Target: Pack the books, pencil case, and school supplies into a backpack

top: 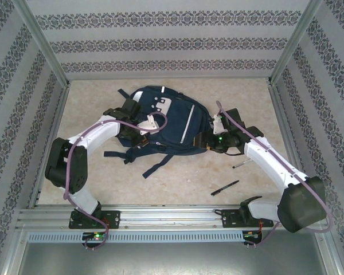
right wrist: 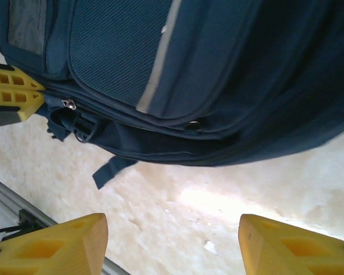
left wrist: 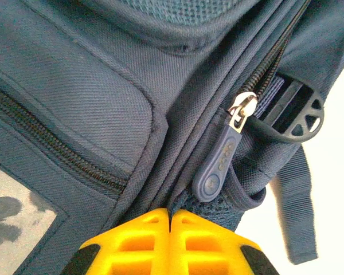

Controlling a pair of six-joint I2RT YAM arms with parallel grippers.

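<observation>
Left gripper point(left wrist: 171, 224) is pressed together beside the zipper pull point(left wrist: 217, 166) on the backpack point(left wrist: 86, 103). Right gripper point(right wrist: 172, 238) is spread, empty. The pull should be pinched squarely.

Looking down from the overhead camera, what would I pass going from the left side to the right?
The left arm with its dark elbow → navy backpack → black pen → the right arm with its bulky dark elbow.

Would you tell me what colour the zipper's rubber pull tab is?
The pull tab is navy blue; left wrist view shows it best.
</observation>
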